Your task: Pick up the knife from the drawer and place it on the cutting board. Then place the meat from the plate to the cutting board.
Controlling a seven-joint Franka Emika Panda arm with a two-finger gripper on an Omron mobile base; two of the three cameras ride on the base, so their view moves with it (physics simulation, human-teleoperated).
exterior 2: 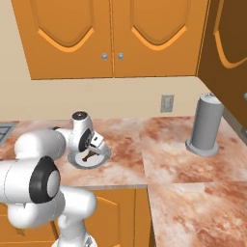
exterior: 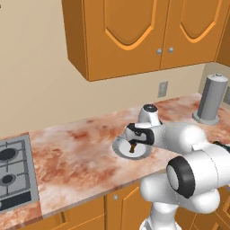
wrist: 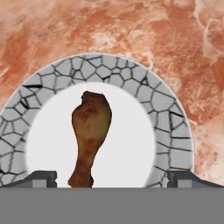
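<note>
A pink marbled stone counter (exterior: 76,152) runs under orange wooden cupboards (exterior 2: 111,36). The brown chicken leg (wrist: 89,135) lies in the round grey-white plate (wrist: 170,109) near the counter's front edge. The gripper (wrist: 112,177) hangs above it, fingers spread wide. A grey tube-shaped can (exterior 2: 206,123) stands far off.

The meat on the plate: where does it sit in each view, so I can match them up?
Left base view: the meat, a brown drumstick, lies on the plate right of centre, just under the gripper.
Right base view: left of centre, on the plate beside the arm.
Hand view: centre-left, upright, between the open finger tips.
Shared landmark: the plate's cracked-pattern grey rim on the marbled counter.
</note>
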